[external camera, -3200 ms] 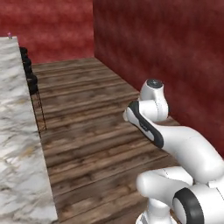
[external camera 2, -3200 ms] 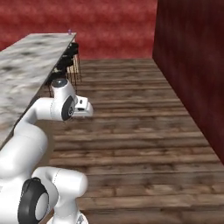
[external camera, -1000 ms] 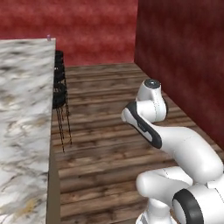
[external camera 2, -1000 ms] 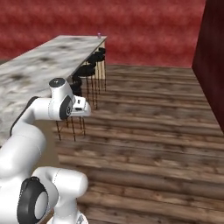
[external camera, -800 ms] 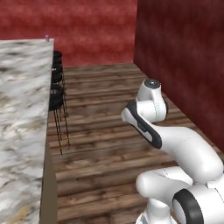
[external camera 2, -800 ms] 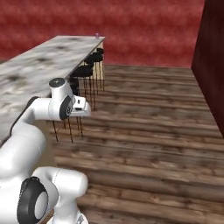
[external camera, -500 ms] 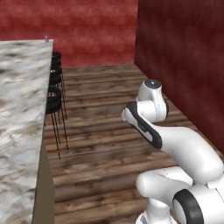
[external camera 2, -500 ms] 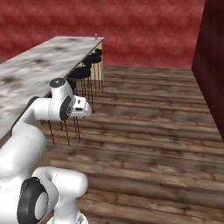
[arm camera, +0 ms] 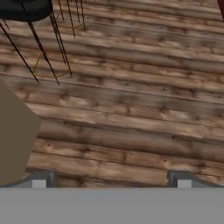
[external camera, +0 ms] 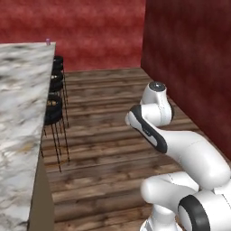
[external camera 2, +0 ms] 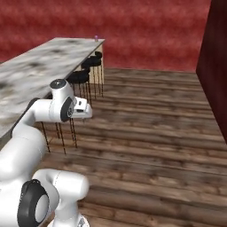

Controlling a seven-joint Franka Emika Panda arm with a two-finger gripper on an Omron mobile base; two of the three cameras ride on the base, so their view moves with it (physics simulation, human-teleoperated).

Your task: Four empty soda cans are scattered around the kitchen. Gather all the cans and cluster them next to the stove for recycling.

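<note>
One purple soda can point(external camera: 48, 41) on marble counter point(external camera: 20, 99)

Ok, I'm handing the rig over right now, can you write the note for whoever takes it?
Gripper: open, empty, aimed down at the wooden floor.
Cans: one small purple can stands at the far end of the marble counter, above the row of black stools. The other cans and the stove are out of frame.
Done: nothing shown gathered.
Left: go along the counter, pick up the purple can, find the other three, cluster all by the stove.
</note>
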